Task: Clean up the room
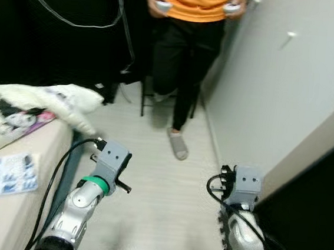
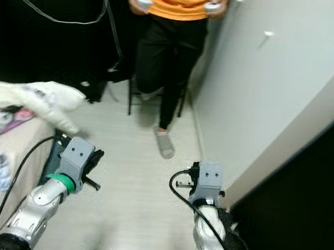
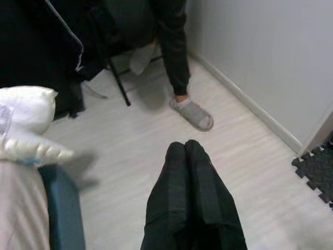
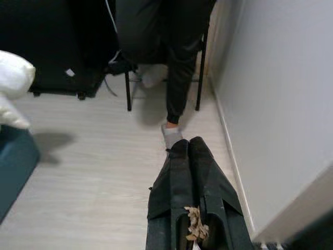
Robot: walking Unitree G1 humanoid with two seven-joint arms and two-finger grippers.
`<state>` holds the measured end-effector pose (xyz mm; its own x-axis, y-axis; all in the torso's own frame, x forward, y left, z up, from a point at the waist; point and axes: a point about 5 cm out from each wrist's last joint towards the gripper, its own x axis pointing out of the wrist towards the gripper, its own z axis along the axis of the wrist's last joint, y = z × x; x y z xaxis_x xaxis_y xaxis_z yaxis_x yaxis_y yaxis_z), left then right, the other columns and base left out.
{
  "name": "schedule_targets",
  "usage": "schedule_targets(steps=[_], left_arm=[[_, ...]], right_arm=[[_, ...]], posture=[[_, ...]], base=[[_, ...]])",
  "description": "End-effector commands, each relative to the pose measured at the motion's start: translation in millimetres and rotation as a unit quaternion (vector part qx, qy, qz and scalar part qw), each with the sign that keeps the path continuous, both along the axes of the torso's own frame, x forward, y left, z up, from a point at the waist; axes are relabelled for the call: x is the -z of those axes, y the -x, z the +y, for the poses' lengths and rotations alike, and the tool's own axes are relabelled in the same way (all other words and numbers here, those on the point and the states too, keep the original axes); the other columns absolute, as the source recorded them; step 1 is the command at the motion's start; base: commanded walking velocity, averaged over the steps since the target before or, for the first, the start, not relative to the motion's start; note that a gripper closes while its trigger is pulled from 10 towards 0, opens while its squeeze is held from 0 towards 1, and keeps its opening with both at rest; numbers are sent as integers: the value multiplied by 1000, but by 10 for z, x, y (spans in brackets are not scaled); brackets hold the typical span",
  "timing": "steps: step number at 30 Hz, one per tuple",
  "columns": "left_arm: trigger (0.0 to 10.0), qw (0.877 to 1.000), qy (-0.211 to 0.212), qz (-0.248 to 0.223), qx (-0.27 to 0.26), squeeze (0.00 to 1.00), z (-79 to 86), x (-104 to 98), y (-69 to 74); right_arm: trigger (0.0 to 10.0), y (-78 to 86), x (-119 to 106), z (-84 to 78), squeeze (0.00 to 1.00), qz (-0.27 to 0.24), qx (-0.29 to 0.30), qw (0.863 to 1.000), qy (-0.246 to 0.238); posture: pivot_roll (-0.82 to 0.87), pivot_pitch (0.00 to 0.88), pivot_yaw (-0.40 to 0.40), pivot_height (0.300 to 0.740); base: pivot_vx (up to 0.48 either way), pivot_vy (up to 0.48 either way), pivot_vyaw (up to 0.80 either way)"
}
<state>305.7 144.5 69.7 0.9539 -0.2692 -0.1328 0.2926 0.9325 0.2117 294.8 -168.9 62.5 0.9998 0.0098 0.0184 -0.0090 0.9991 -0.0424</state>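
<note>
Both arms are raised at waist level over the pale floor (image 1: 165,207). The left gripper (image 3: 186,151) has its fingers pressed together and empty. The right gripper (image 4: 188,148) also has its fingers clenched together; a small dried, leaf-like scrap (image 4: 196,223) sits lodged near their base, though the view is too close to tell whether it is actually gripped or only caught there. Judged from this, the cleanup appears to be at an early or transit stage, with no item in hand for either arm. To the robot's left, the bed (image 1: 5,204) carries items not yet tidied: a printed sheet (image 1: 5,175) and a bunched cream quilt with a cartoon print overhanging the bed's edge. Farther ahead, a person (image 1: 185,56) holding controllers stands in the narrow passage beside a chair (image 4: 162,78), with the wall (image 1: 277,82) close on the right, limiting forward travel.
</note>
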Motion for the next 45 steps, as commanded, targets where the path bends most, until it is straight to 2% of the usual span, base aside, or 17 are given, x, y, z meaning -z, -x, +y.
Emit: schedule_targets(steps=[1, 17, 22, 34, 43, 45], left_arm=[[10000, 1000, -2, 1, 6, 0, -29, 10, -2], [10000, 1000, -1, 2, 2, 0, -34, 26, 11], [10000, 1000, -2, 4, 4, 0, -42, 41, 21], [10000, 998, -19, 53, -1, 0, -73, 186, 43], [10000, 995, -57, 80, 0, 0, -43, 323, 87], [10000, 993, -75, 89, 1, 0, 8, 399, 121]], right_arm=[[10000, 44, 60, -48, 0, 10, 8, 1000, 1], [10000, 42, 68, -27, 0, 14, -7, 1000, 19], [10000, 49, 82, -22, 0, 18, -13, 1000, 21], [10000, 109, 199, -91, 0, 44, -13, 998, 44], [10000, 201, 331, -163, 0, 71, -7, 996, 57], [10000, 246, 404, -229, 0, 88, 2, 994, 62]], posture=[[-45, 34, -8, 740], [-43, 37, -18, 740], [-43, 36, -21, 740], [-45, 36, -25, 740], [-51, 37, -26, 740], [-56, 38, -26, 740]], base=[[-386, 0, 0], [-376, 0, 0], [0, 0, 0], [0, 0, 757], [0, 0, 800], [0, 0, 800]])
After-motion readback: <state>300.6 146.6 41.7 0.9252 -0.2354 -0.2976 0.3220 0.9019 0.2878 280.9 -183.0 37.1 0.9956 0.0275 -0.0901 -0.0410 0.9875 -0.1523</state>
